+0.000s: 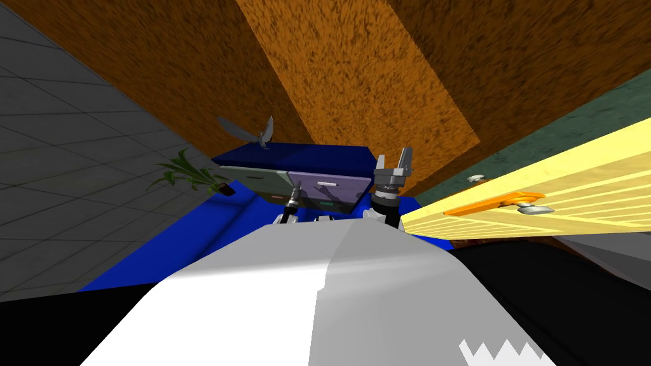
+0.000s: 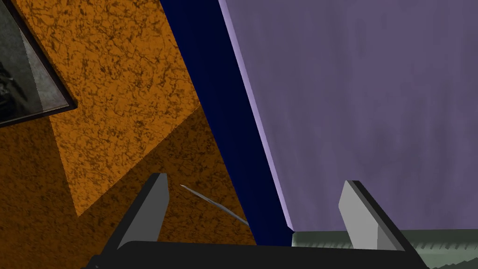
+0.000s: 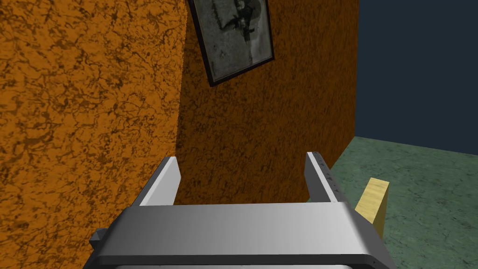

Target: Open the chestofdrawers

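Note:
The chest of drawers (image 1: 292,155) has a dark blue top and stands against the orange wall ahead. Its front shows a grey-green panel (image 1: 251,178) and a purple drawer front (image 1: 330,187) with a small pale handle (image 1: 324,183). My left gripper (image 1: 296,188) is close to the purple front, near its edge, and its fingers are open with nothing between them. In the left wrist view the left gripper (image 2: 254,182) straddles the dark blue frame edge (image 2: 219,116), with the purple front (image 2: 364,107) beside one finger. My right gripper (image 1: 393,160) is raised to the right of the chest, open (image 3: 242,159).
A potted plant (image 1: 191,175) stands left of the chest, and a grey winged ornament (image 1: 260,135) sits on its top. A yellow slatted panel (image 1: 572,178) with an orange handle (image 1: 496,203) juts in close on the right. A blue rug (image 1: 191,235) lies below.

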Controlling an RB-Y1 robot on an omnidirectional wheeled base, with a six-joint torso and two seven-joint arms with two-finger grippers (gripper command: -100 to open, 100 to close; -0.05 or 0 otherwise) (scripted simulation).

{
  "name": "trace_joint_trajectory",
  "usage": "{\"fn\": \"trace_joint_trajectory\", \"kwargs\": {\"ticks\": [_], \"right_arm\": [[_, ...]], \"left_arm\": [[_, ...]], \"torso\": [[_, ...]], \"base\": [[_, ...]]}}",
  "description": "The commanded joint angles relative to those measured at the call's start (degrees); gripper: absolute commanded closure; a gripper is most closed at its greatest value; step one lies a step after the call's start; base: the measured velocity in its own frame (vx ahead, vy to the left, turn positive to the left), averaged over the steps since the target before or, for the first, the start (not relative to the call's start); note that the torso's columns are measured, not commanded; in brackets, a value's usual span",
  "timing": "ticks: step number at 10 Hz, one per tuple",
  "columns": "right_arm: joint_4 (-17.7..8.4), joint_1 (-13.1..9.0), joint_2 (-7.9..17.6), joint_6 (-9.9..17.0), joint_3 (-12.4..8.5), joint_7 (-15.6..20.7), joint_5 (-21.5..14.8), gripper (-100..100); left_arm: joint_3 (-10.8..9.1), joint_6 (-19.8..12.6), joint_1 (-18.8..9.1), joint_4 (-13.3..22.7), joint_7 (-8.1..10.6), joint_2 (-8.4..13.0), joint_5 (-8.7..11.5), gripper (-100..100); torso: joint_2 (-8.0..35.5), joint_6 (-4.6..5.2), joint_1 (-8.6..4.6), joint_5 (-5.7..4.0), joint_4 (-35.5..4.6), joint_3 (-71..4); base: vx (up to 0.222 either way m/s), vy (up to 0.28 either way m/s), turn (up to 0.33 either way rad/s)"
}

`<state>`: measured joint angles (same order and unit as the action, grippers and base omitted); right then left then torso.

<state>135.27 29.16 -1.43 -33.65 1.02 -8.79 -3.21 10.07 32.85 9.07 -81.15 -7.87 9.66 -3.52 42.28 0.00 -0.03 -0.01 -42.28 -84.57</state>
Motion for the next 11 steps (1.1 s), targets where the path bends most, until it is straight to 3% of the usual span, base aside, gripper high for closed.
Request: {"fn": "trace_joint_trajectory", "kwargs": {"ticks": [1,6,11], "right_arm": [[0.0,0.0,0.0,0.0,0.0,0.0,0.0,0],[0.0,0.0,0.0,0.0,0.0,0.0,0.0,0],[0.0,0.0,0.0,0.0,0.0,0.0,0.0,0]], "left_arm": [[0.75,0.02,-1.12,3.41,-0.17,-0.26,-0.4,-100],[2.75,0.38,-5.08,12.92,-0.75,-3.13,-1.55,-100],[3.88,0.57,-7.32,18.32,-1.08,-10.55,-2.19,-100]], "torso": [[-0.01,0.0,-0.02,0.0,0.0,-0.01],[0.0,0.0,-0.02,0.0,0.0,0.0],[0.02,-0.01,0.06,0.01,-0.01,0.01]], "base": [[0.021,-0.042,0.015],[0.024,-0.048,0.038],[0.016,-0.033,0.026]]}}
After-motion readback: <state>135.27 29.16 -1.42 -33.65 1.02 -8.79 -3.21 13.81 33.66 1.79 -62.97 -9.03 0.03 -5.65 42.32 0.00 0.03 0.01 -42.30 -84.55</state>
